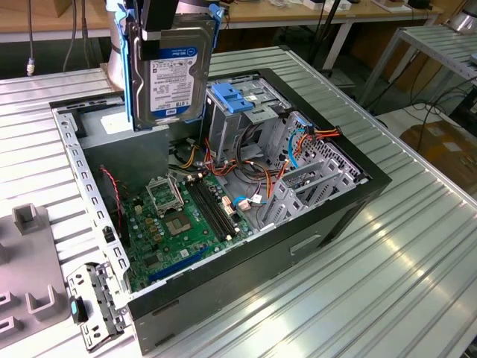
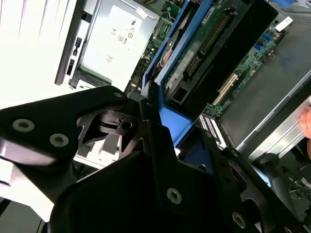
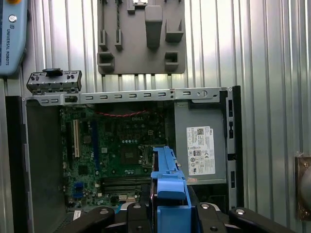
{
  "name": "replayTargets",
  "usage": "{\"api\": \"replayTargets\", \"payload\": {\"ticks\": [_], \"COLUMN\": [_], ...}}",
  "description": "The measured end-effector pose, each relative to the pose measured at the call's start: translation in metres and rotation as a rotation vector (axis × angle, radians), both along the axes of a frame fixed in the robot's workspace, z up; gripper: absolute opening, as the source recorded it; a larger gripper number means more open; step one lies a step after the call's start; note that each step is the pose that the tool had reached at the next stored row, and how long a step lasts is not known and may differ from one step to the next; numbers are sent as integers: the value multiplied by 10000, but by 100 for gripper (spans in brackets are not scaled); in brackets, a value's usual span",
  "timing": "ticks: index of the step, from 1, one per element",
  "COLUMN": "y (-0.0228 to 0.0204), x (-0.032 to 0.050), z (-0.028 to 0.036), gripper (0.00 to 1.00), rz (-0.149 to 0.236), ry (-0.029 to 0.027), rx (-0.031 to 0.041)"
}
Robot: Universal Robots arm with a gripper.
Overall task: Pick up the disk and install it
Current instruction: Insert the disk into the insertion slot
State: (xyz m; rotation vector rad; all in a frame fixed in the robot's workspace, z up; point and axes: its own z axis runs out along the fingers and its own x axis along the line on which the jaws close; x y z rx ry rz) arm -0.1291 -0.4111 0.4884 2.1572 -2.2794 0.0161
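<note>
The disk [image 1: 170, 71], a grey-metal drive with a white label and a blue bracket along its edges, hangs upright over the back of the open computer case [image 1: 328, 224]. My gripper [image 1: 165, 19] is shut on its upper end, clamping the blue bracket. In the first wrist view the bracket end of the disk [image 3: 167, 187] sits between the black fingers [image 3: 138, 213], above the motherboard. In the second wrist view the disk [image 2: 209, 43] shows its green circuit side, with the gripper [image 2: 155, 131] closed on the blue edge.
Inside the case are a green motherboard [image 1: 179, 216], a metal drive cage with a blue latch [image 1: 237, 98], loose cables [image 1: 313, 138], and a grey box with a white sticker [image 3: 200, 150]. A grey fixture plate [image 1: 30, 261] and a small metal bracket [image 1: 93, 306] lie on the ribbed table.
</note>
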Motion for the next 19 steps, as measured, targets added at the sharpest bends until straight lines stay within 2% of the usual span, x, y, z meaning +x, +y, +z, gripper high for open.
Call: {"api": "replayTargets", "payload": {"ticks": [19], "y": [-60], "x": [0], "z": [0], "gripper": [37], "rz": [1], "ry": [0], "rx": [0]}}
